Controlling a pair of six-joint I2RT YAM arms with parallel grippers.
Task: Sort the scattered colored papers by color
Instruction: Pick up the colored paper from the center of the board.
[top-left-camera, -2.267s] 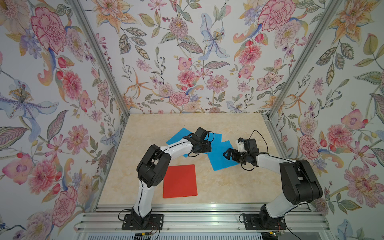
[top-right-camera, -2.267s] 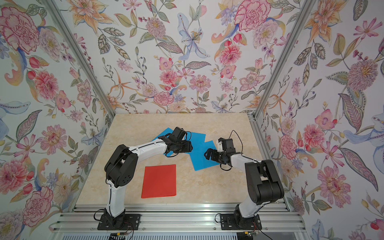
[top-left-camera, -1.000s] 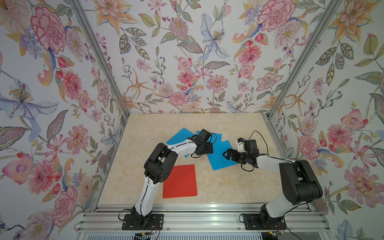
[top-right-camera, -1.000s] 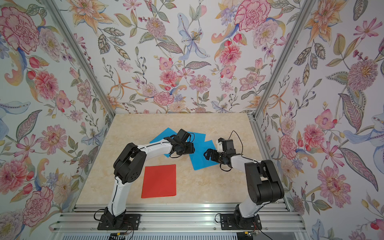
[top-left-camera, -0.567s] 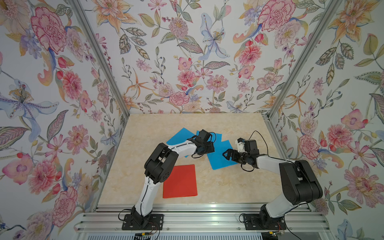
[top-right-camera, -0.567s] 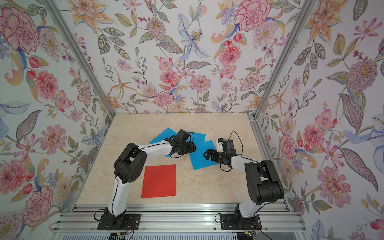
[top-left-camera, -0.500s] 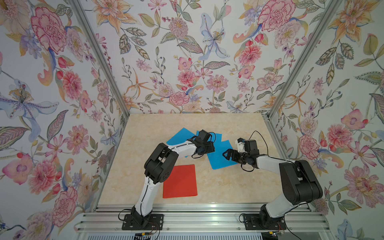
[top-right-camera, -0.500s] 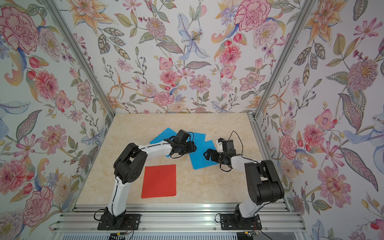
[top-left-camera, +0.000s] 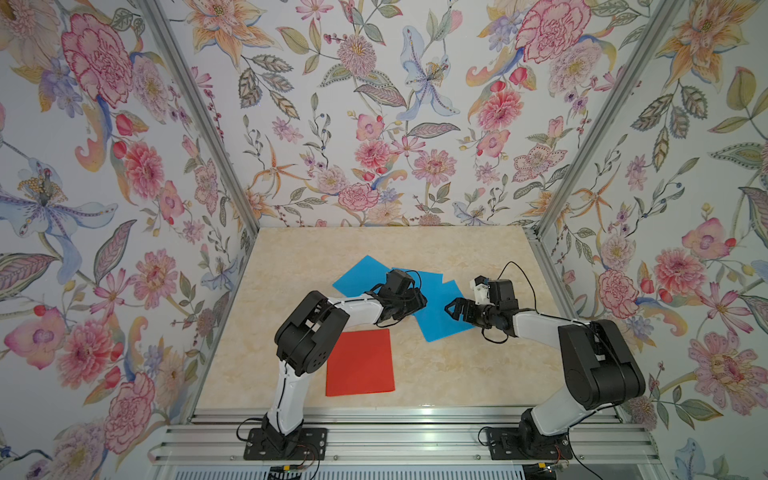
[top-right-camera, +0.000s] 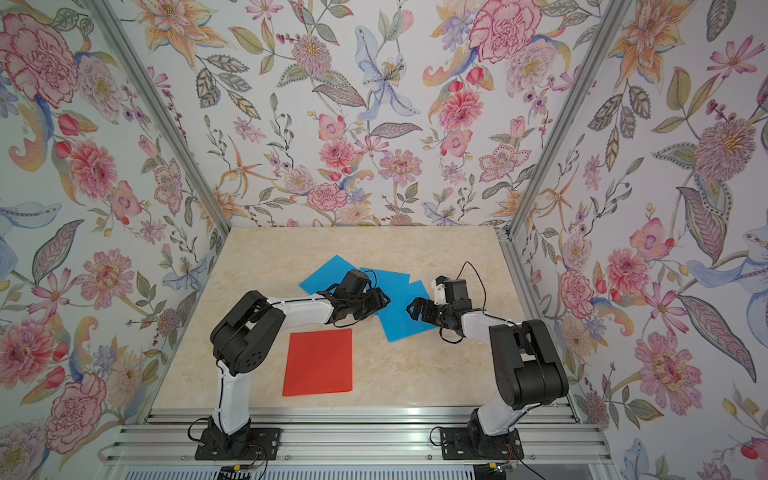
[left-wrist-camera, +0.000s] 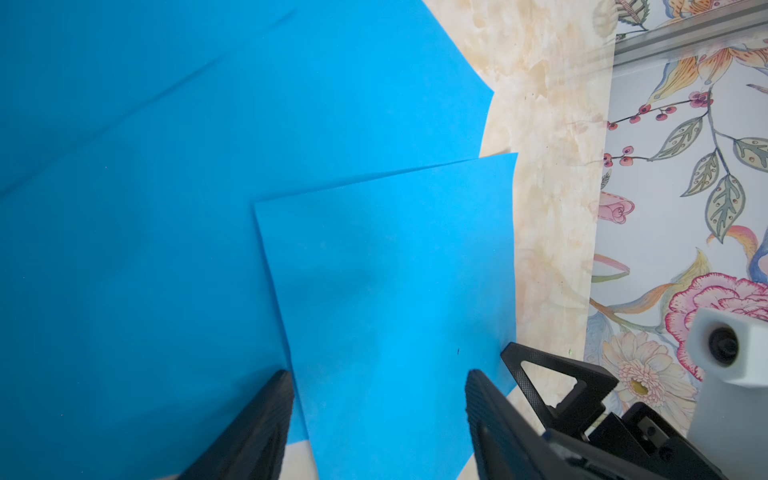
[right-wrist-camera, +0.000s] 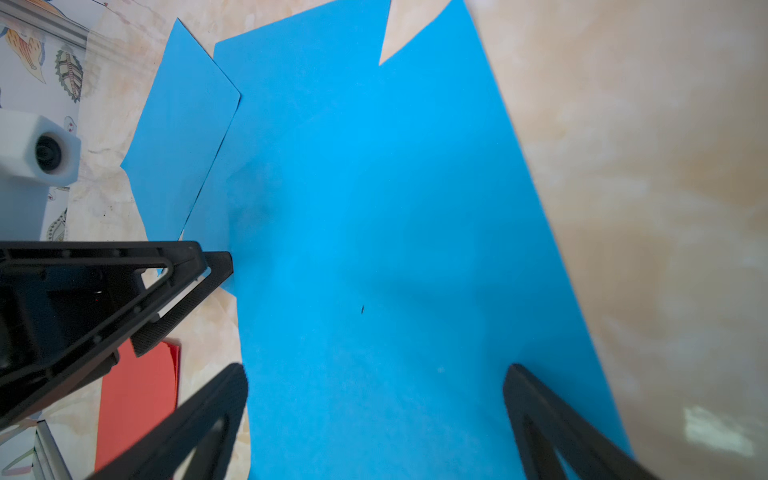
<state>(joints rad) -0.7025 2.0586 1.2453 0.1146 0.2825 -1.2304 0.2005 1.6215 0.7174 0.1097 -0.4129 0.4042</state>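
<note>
**Layout (both top views).** 3 sky-blue papers lie fanned and overlapping on the marbled worktop (top-left-camera: 465, 374).
- Sheet 1 (top-left-camera: 357, 276) spreads out behind the left end effector (top-left-camera: 419, 301), to its outer side.
- Sheet 2 (top-left-camera: 432, 284) lies just beyond the left end effector's tip.
- Sheet 3 (top-left-camera: 438, 326) lies between the left end effector and the right end effector (top-left-camera: 451, 309), reaching under both.

The red-orange paper (top-left-camera: 359, 361) lies flat and apart from the blue group, on the base side of the left end effector. It shows as 1 rectangle, and the number of sheets in it cannot be told.

**Wrist views only.**
- The left wrist view shows the edge of sheet 3 (left-wrist-camera: 395, 270) resting on top of sheet 2 (left-wrist-camera: 124, 228).
- A small dark speck (left-wrist-camera: 458, 351) marks sheet 3. The right wrist view shows it too (right-wrist-camera: 362, 309).
- The red-orange paper appears whole in the top views. The right wrist view catches only a strip of it (right-wrist-camera: 137, 399).
- Each wrist view shows a finger of the opposite end effector close by, with the 2 end effectors not touching.

**End effector state.**
- The left end effector (left-wrist-camera: 378, 382) is released, with its jaws apart low over sheet 3.
- The right end effector (right-wrist-camera: 376, 370) is released, with its jaws spread wide and sheet 3 lying flat beneath the gap.
- Contact with the paper cannot be told for either.

**Paper appearance.** The sheets are plain, matte and thin, with straight edges and sharp corners.
</note>
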